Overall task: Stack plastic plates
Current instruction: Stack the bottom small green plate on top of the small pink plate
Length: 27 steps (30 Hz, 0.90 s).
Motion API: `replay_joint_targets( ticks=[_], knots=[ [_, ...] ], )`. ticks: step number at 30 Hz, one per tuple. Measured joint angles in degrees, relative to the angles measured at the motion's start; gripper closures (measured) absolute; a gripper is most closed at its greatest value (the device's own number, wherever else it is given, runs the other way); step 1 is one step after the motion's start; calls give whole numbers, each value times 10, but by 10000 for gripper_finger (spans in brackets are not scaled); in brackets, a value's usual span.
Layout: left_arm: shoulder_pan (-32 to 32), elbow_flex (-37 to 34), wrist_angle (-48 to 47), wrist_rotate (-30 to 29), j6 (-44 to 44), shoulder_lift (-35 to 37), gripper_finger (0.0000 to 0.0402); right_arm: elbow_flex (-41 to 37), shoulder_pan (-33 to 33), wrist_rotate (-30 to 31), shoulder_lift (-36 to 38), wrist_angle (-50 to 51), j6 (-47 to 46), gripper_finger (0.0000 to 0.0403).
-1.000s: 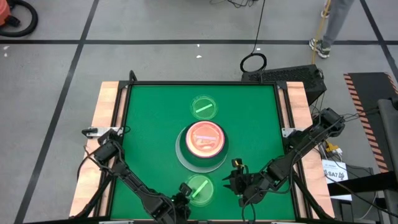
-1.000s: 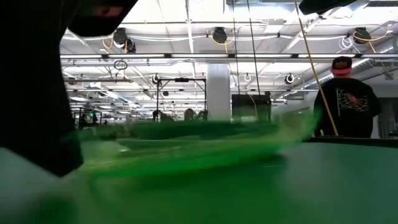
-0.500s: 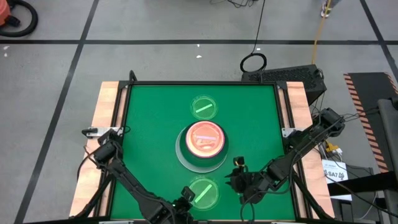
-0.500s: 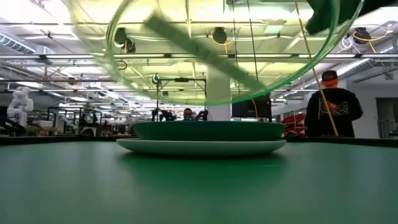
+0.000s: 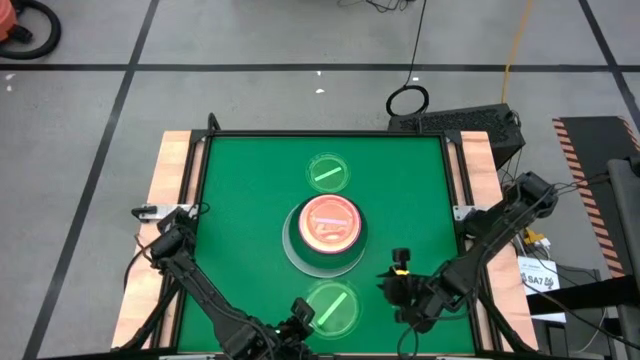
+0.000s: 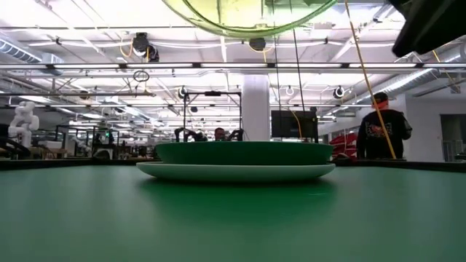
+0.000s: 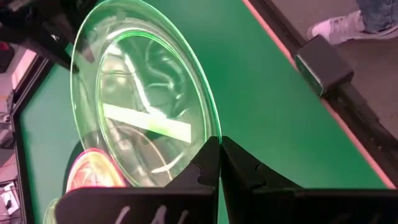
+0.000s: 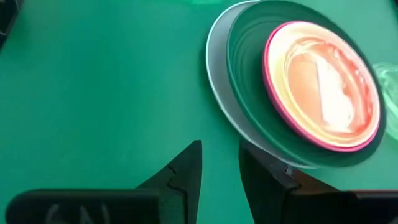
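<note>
Translucent green plate [image 7: 146,121]: it was up off the table, pinched at its rim by the left gripper [image 7: 219,163], the two dark fingers [image 7: 208,163] pressed close together on the edge; in the high view it hung near the table's front edge, just in front of the stack [image 5: 326,235].
Plate against fingers: the rim ran straight between the tips, the disc tilted and stretching away from them, its pale stripe across the middle.
Low view: only the plate's lower curve [image 6: 247,18] showed at the very top, well above the cloth.
Stack: pale mint-white plate [image 8: 230,112] at the bottom, dark green plate [image 8: 249,74] on it, bright pink plate [image 8: 323,84] on top with an orange glow inside; it sat mid-table.
Second translucent green plate [image 5: 327,172]: flat on the cloth beyond the stack, apart from it.
Right gripper [image 8: 219,163]: well above bare green cloth just beside the stack, fingers narrowly parted and holding nothing.
Table [image 5: 240,200]: green cloth, wooden side rails.
Background: a person [image 6: 381,131] stood far behind the table.
</note>
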<state>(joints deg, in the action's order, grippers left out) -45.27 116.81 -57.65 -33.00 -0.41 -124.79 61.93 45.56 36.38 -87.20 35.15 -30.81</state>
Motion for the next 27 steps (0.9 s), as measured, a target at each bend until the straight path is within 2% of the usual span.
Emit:
replay_joint_targets(
  ticks=[9,15,27],
  knots=[
    [14,0,-40,-6,-11,0,396,0,33,-3,5,9,-55,305],
    [36,0,-74,-6,-8,0,396,0,40,-4,5,13,-57,305],
    [84,0,-98,-7,-36,0,396,0,41,-4,5,36,19,305]
  ],
)
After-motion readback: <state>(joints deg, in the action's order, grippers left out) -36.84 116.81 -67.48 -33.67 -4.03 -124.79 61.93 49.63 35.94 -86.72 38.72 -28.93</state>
